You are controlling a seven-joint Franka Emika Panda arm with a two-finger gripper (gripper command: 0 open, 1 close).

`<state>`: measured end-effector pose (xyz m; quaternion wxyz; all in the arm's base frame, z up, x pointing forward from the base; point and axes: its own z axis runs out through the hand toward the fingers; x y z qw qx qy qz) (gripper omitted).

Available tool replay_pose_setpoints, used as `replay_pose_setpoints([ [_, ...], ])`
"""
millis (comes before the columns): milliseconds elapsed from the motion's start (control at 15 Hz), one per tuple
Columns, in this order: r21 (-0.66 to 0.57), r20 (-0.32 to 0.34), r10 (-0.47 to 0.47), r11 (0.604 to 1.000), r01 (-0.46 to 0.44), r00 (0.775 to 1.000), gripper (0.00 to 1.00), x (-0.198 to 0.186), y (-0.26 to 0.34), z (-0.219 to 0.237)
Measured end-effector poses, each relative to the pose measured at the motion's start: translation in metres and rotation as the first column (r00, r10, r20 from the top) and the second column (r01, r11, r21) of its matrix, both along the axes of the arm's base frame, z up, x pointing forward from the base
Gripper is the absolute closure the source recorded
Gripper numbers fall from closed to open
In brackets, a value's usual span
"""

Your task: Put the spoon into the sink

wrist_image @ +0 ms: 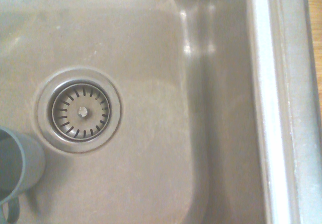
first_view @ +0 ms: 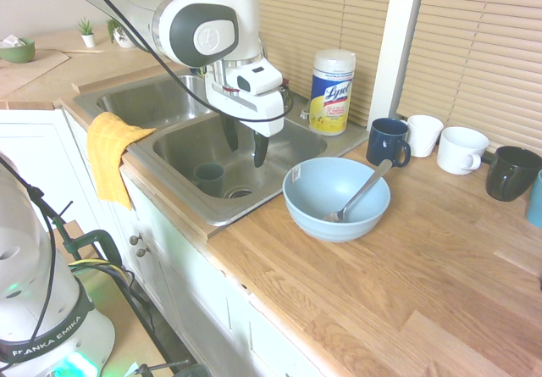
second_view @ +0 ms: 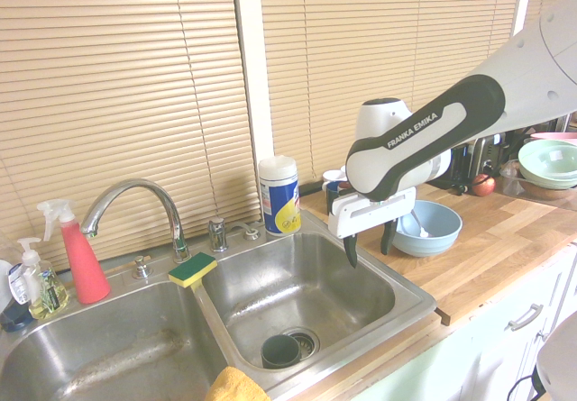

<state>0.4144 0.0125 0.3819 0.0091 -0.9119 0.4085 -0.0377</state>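
Wooden countertop fills the foreground of the first exterior view, and on it, just beside the sink's rim, sits the light blue bowl. The spoon lies in that bowl, its head down near the bottom and its slim handle leaning up over the far rim toward a navy mug. The second exterior view shows most of the bowl beside the gripper, and I can make out the spoon there.

The gripper hangs over the sink basin nearer the bowl, its two dark fingers spread apart and pointing down with nothing between them (both exterior views agree on this). A small grey-green cup stands upright next to the drain; the wrist view shows that drain close up, with the cup at the picture's edge.

Only the second exterior view shows the curved faucet, a yellow-and-green sponge on the divider, a red spray bottle and a soap dispenser. Only the first shows the yellow cloth fully, draped over the sink's front edge, plus two white mugs and a black mug.

Readable print: "Lysol" on the wipes canister, and "FRANKA EMIKA" on the arm.
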Motion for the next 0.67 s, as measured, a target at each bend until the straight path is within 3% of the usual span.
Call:
replay_pose_setpoints([
  [200,0.004,0.017,0.01,1.0,-0.01,1.0,0.0,0.002,0.001,0.002],
  [467,0.0,0.133,0.004,1.0,-0.004,0.991,0.0,0.0,-0.001,0.041],
  [667,-0.012,0.206,-0.048,0.999,0.052,0.977,0.0,-0.008,-0.021,0.072],
])
